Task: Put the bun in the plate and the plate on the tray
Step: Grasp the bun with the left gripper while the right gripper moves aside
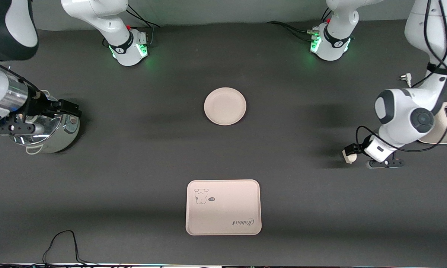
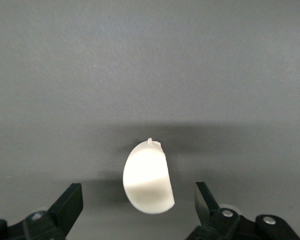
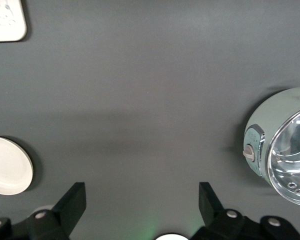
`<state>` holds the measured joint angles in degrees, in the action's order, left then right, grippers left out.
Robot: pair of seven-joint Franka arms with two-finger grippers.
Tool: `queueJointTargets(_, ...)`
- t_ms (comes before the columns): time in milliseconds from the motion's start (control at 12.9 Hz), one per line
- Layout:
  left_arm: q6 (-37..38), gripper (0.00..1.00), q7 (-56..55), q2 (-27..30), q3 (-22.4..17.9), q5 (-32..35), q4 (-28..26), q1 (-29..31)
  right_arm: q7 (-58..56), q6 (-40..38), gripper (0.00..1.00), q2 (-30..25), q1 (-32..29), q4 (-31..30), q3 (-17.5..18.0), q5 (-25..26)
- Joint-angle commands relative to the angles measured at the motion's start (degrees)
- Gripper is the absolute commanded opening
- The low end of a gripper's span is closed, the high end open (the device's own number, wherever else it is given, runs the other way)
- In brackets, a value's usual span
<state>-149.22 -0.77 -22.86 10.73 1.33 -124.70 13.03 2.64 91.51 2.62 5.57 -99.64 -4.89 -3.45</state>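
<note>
1. Front view: the bun (image 1: 350, 157) lies on the table at the left arm's end, well apart from the plate (image 1: 225, 106) at mid-table and the tray (image 1: 223, 207), which lies nearer the camera than the plate. The left gripper (image 1: 353, 150) is low right at the bun; the right gripper (image 1: 65, 108) waits over a pale electric pot (image 1: 48, 134) at the other end. The left arm is plainly the nearer one.
2. Left wrist view: the fingers (image 2: 70, 202) are spread wide, the bun (image 2: 147, 177) between them and touching neither, its flat side turned toward one finger. Closing should catch it. Nothing crowds it.
3. Right wrist view: the right gripper's fingers (image 3: 72, 200) are spread and empty above bare table, with the pot (image 3: 282, 145), plate (image 3: 7, 165) and a tray corner (image 3: 7, 20) at the edges.
</note>
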Motion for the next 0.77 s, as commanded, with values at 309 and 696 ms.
queueJointTargets(309,-6.8,0.87,-2.6,-1.8,0.0,0.6,-2.6,-0.5,-0.5,-3.4,1.00,8.9,0.3,1.2,2.6,-1.0)
queueJointTargets(696,-6.6,0.30,-2.7,-1.7,0.0,0.6,-3.0,-0.5,-0.4,-3.3,1.00,17.1,0.3,4.8,4.3,-1.4)
